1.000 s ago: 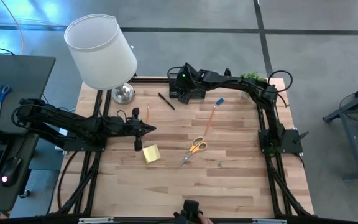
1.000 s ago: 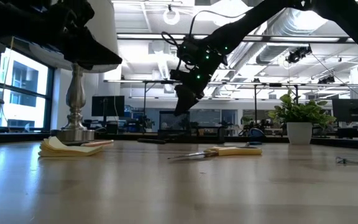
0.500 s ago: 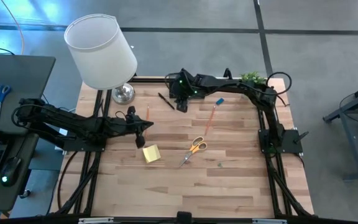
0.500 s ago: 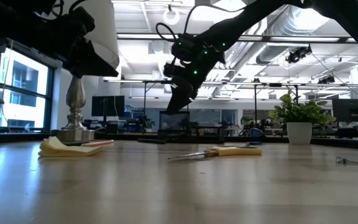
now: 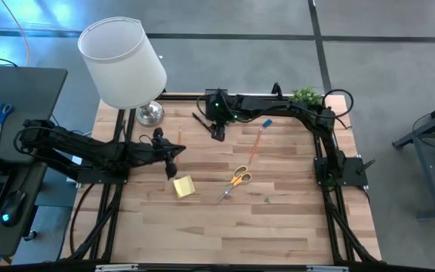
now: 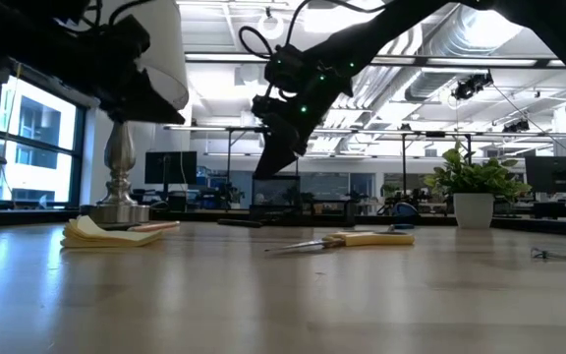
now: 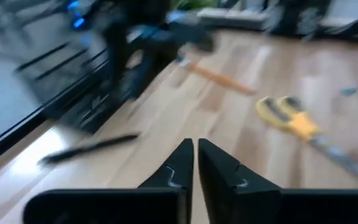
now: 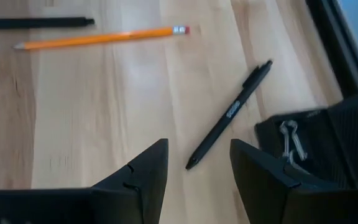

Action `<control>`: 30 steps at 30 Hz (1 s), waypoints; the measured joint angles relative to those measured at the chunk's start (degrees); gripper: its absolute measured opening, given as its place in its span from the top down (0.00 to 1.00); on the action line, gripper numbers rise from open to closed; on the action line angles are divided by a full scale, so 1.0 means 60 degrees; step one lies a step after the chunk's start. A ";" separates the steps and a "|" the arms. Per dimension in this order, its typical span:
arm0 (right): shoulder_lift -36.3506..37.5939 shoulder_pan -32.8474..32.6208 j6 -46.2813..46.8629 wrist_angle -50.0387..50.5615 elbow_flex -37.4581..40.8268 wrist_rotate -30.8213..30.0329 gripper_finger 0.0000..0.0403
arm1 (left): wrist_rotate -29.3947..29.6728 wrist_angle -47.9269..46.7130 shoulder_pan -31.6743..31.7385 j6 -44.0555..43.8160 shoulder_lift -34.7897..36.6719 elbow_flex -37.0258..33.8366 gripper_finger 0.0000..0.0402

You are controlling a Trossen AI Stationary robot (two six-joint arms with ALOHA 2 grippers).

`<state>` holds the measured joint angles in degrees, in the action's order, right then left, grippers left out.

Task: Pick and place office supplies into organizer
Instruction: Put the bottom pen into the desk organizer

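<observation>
Wooden slats form the table (image 5: 225, 219), with an open office hall behind it in the low view; a white-shaded lamp (image 5: 123, 60) stands at the far left corner and a small potted plant (image 6: 473, 187) at the far right.

Left arm: reaches in from the left side; left hand (image 5: 174, 155) hangs above the table just beside the yellow sticky-note pad (image 5: 183, 187); its fingers stand nearly together with only a slit between them, and nothing is held.

Right arm: stretches along the far edge; right hand (image 8: 197, 165) hovers over the black pen (image 8: 229, 115), fingers partly open and empty; the pen lies on the table just beside the black organizer (image 8: 328, 140), which sits at the far edge and already holds a binder clip (image 8: 289, 142).

Remaining supplies, all on the table: orange-handled scissors (image 5: 236, 181) near the middle; an orange pencil (image 5: 254, 143) and a small blue eraser (image 5: 266, 122) toward the far right; a second pencil (image 8: 101, 37) near the pen.

Hazards, as judged from this position:
- pen lies at a slant to the open fingers; a descent without turning the wrist may pinch one end and let it pivot or roll;
- organizer wall is close to the pen; a finger may strike or shift it;
- both hands work close together; converging moves risk contact.
</observation>
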<state>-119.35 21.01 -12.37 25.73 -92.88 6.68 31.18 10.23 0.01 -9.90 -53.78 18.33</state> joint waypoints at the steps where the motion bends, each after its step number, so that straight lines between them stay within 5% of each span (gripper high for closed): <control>1: 0.0000 -0.0033 0.0055 0.0132 0.0000 -0.0048 0.58 | 0.0232 -0.0489 0.0002 -0.0230 0.0000 0.0128 0.92; 12: 0.0000 -0.0389 0.0364 0.0757 0.0004 -0.0788 0.58 | 0.0741 -0.3285 -0.0004 -0.3020 -0.0097 0.0575 0.57; 19: 0.0000 -0.0735 0.1089 0.1646 0.0004 -0.0808 0.58 | 0.1448 -0.4425 -0.0001 -0.4697 -0.0748 0.0560 0.55; 30: 0.0271 -0.1358 0.1325 0.2250 0.0004 -0.2441 0.61 | 0.1309 -0.4152 -0.0004 -0.4921 -0.1985 0.0557 0.57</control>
<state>-117.73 12.86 -4.42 39.23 -92.86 -7.96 39.04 -14.68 -0.01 -39.42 -65.69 21.67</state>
